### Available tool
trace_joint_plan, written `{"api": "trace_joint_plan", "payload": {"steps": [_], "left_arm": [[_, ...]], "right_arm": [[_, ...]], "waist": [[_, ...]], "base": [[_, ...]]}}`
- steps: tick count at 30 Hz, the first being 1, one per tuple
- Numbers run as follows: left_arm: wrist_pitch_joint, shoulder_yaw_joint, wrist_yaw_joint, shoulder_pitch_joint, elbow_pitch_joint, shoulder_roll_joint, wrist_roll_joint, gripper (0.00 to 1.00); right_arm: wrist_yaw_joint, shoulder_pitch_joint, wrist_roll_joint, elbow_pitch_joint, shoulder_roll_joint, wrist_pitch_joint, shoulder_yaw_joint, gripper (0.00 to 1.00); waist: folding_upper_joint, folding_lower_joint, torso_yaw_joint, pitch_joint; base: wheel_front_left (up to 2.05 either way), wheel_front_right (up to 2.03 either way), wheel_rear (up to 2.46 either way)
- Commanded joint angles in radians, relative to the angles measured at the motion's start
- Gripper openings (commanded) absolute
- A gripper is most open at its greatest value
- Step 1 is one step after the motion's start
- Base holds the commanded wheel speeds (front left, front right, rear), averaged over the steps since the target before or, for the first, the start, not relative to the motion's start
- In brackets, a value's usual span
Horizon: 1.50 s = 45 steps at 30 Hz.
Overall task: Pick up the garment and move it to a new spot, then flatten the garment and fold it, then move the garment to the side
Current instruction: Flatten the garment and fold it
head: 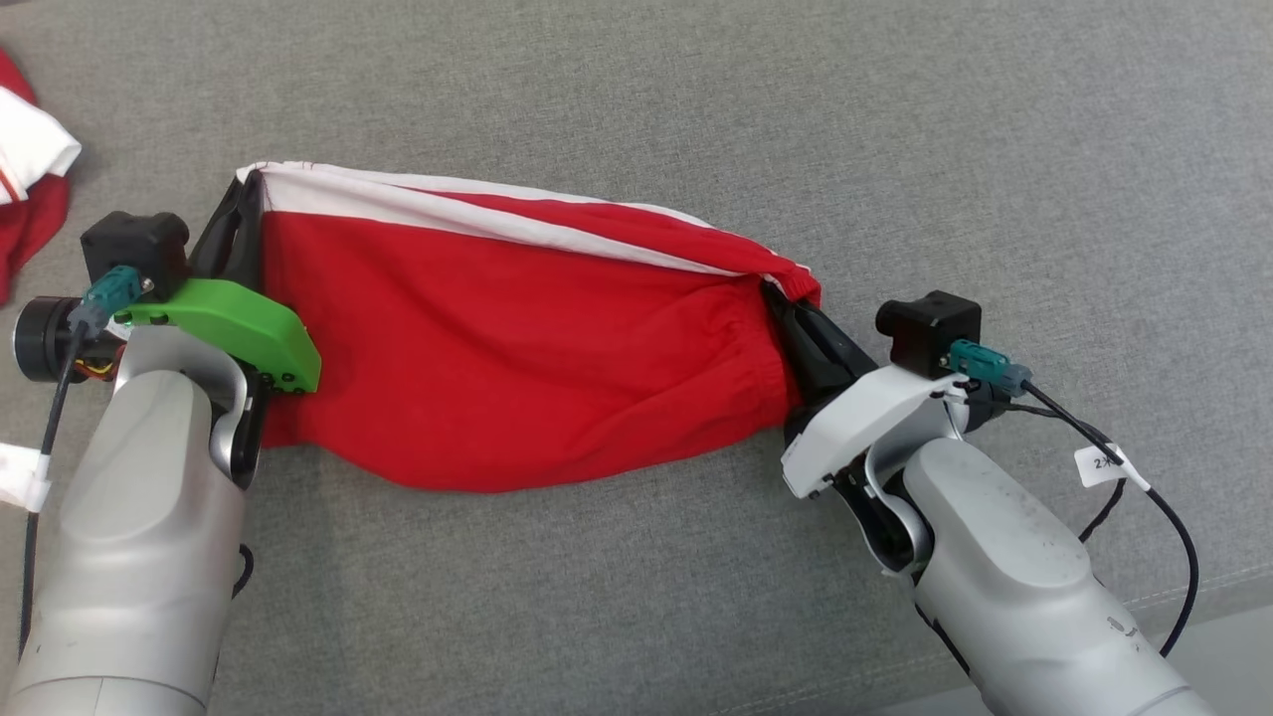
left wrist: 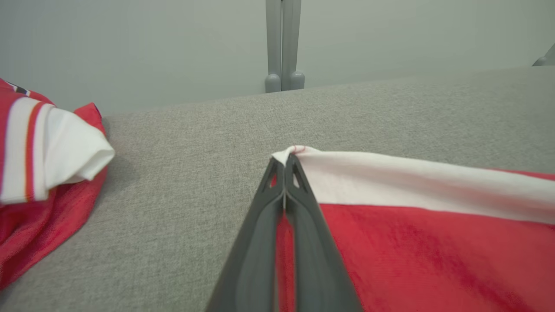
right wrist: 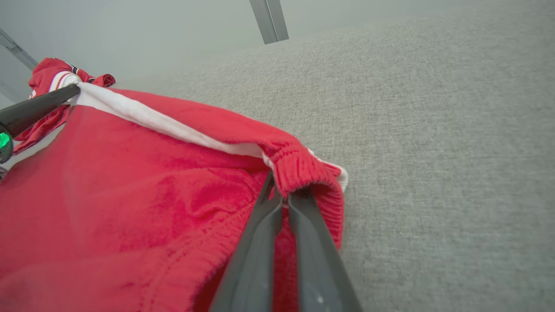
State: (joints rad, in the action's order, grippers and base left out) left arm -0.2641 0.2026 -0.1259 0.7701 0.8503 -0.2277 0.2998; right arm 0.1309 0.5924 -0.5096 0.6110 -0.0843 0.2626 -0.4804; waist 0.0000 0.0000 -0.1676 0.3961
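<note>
Red garment (head: 517, 368) being stretched between my left gripper (head: 247, 194) and right gripper (head: 781, 298) over the grey cushion (head: 895, 149).
I am judging a slip to be the main risk. Each gripper is pinching only a thin corner, so pulling further apart could be dragging the bunched waistband out on the right. The sagging near edge could be catching and tucking under itself, and the second garment (head: 25, 169) at the far left could be snagging. Both forearms are reaching in from the near side, fingers pointing far. My left gripper is clamping the white-striped corner and my right is clamping the ribbed band, with the cloth hanging centrally between them.
</note>
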Motion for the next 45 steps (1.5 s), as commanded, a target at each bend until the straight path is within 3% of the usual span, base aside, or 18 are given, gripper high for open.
{"api": "trace_joint_plan", "payload": {"steps": [1,3,4,5,6,7,13,25,31,40,45], "left_arm": [[0.001,0.000,0.006,0.033,0.027,-0.003,-0.001,0.00],[0.002,0.001,0.006,0.057,0.066,0.003,0.003,0.00],[0.002,0.001,0.009,0.066,0.086,0.009,0.006,0.20],[0.002,0.003,0.009,0.074,0.099,0.012,0.006,0.44],[0.002,0.006,0.008,0.082,0.113,0.015,0.005,0.87],[0.002,0.007,0.008,0.086,0.122,0.019,0.008,1.00],[0.000,0.009,0.003,0.072,0.142,0.042,0.024,1.00],[0.000,0.033,-0.004,-0.109,0.063,0.061,0.092,1.00],[0.052,0.063,-0.005,-0.178,0.060,0.052,0.139,1.00],[0.158,0.107,-0.005,-0.220,0.050,0.050,0.200,1.00],[0.182,0.101,0.021,-0.222,0.069,0.040,0.209,1.00]], "right_arm": [[0.000,0.018,-0.003,0.011,0.003,0.003,0.002,0.00],[0.000,0.028,-0.001,0.016,0.009,0.003,0.010,0.37],[0.000,0.030,-0.003,0.014,0.012,0.003,0.017,0.98],[0.000,0.029,-0.001,0.013,0.013,0.003,0.022,1.00],[0.000,0.025,0.003,0.013,0.016,0.003,0.028,1.00],[0.000,0.021,0.007,0.012,0.018,0.003,0.036,1.00],[0.000,-0.030,0.037,-0.019,0.025,0.003,0.099,1.00],[0.000,-0.223,0.149,-0.114,0.004,0.003,0.260,1.00],[0.000,-0.302,0.200,-0.205,0.015,0.003,0.343,1.00],[0.000,-0.346,0.216,-0.286,0.029,-0.009,0.351,1.00],[0.000,-0.354,0.219,-0.310,0.031,-0.014,0.353,1.00]], "waist": [[0.0000,0.0000,-0.008,0.010],[0.0000,0.0000,-0.009,0.013],[0.0000,0.0000,-0.009,0.013],[0.0000,0.0000,-0.008,0.012],[0.0000,0.0000,-0.007,0.009],[0.0000,0.0000,-0.006,0.006],[0.0000,0.0000,0.011,-0.032],[0.0000,0.0000,0.061,-0.153],[0.0000,0.0000,0.061,-0.192],[0.0000,0.0000,0.036,-0.189],[0.0000,0.0000,0.022,-0.178]], "base": [[0.00,0.00,0.00],[0.00,0.00,0.00],[0.00,0.00,0.00],[0.00,0.00,0.00],[0.00,0.00,0.00],[0.00,0.00,0.00],[0.00,0.00,0.00],[0.00,0.00,0.00],[0.00,0.00,0.00],[0.00,0.00,0.00],[0.00,0.00,0.00]]}}
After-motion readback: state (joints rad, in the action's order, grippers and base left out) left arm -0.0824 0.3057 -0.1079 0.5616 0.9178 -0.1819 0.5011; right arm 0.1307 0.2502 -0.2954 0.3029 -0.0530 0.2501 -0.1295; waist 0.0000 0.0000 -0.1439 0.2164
